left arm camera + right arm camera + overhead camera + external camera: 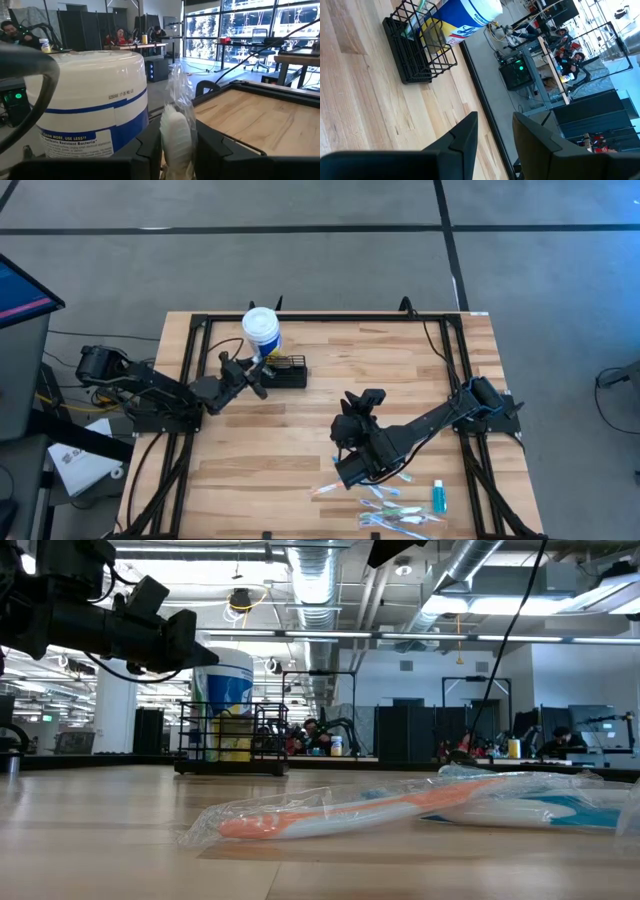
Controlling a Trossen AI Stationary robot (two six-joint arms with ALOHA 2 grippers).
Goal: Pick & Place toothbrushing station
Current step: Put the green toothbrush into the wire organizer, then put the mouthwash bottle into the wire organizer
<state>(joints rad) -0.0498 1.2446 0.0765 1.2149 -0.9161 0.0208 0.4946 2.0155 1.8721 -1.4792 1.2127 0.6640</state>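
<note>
Jaws-wise, left gripper (pixel 262 372) had a wrapped brush (pixel 176 135) between loosened fingers over the caddy (pixel 285 370); right gripper (pixel 352 472) sat open, empty. Several brushes (pixel 395 510) remained at the worktop's front edge.

In the high view, the caddy (pixel 287 370) sits on the table (pixel 300 440) at upper centre-left of the frame, touching the tub (pixel 261 328) just above-left of it. The left end effector (pixel 258 370) is at the caddy's left end. The right end effector (pixel 352 472) hangs at lower centre, with the wrapped toothbrushes (pixel 385 505) and a small tube (pixel 438 497) below and right of it.
</note>
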